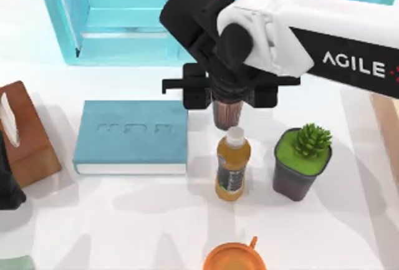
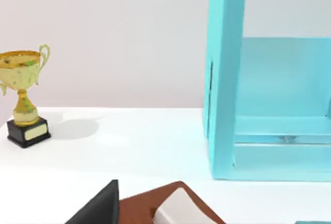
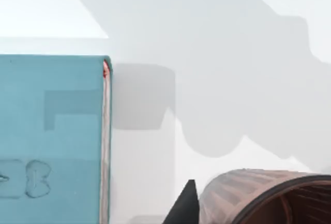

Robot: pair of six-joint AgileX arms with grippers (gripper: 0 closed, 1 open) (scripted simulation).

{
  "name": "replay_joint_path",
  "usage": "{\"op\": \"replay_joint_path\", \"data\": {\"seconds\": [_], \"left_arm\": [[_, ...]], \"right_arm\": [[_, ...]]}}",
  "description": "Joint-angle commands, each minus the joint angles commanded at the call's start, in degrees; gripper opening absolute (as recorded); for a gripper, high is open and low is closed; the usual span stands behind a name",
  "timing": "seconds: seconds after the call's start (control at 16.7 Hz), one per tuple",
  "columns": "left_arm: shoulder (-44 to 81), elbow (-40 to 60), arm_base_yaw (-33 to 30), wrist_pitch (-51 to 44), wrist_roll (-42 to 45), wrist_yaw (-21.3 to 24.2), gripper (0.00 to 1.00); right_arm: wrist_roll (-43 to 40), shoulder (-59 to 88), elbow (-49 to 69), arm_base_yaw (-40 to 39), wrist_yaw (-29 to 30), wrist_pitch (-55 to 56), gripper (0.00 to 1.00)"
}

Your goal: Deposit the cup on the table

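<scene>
1. Cup, a small handleless tumbler with a mottled grey-brown outside and reddish-brown inside (image 1: 228,114), hangs under the right pincer (image 1: 229,98) near the middle of the broad white counter (image 1: 124,214), between the teal-blue hardback book (image 1: 132,136) and the dark grey plant pot holding a green succulent (image 1: 302,163).
2. Just in front of the tumbler stands an orange juice bottle with a white cap (image 1: 232,165); whether they touch cannot be told from above.
3. The right pincer is closed on the tumbler near its rim, black fingers on either side. The right wrist view shows the ribbed wall and dark rim close to the lens, with a shadow on the counter beneath, which suggests it is not yet set down.
4. Judged by look, the tumbler is light, rigid and fairly smooth; its ribbed wall should help the hold. A grip across the upper wall seems best.
5. The left arm is parked at the counter's left, beside a brown tissue box (image 1: 28,134); its wrist view takes in a gold trophy (image 2: 23,102) and the turquoise cabinet (image 2: 227,79).
</scene>
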State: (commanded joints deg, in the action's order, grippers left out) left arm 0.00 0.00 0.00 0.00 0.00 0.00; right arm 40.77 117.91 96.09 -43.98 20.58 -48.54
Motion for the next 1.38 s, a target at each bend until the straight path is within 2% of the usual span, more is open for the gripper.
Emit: {"op": "replay_joint_path", "data": {"seconds": [0.24, 0.48, 1.26, 1.38], "left_arm": [[0.0, 0.0, 0.0, 0.0, 0.0, 0.0, 1.00], [0.0, 0.0, 0.0, 0.0, 0.0, 0.0, 1.00], [0.0, 0.0, 0.0, 0.0, 0.0, 0.0, 1.00], [0.0, 0.0, 0.0, 0.0, 0.0, 0.0, 1.00]], "right_arm": [[-0.7, 2.0, -2.8, 1.0, -0.3, 5.8, 0.00], [-0.9, 2.3, -3.0, 1.1, -0.3, 6.1, 0.00], [-0.9, 2.3, -3.0, 1.1, -0.3, 6.1, 0.98], [-0.9, 2.3, -3.0, 1.1, -0.3, 6.1, 1.00]]}}
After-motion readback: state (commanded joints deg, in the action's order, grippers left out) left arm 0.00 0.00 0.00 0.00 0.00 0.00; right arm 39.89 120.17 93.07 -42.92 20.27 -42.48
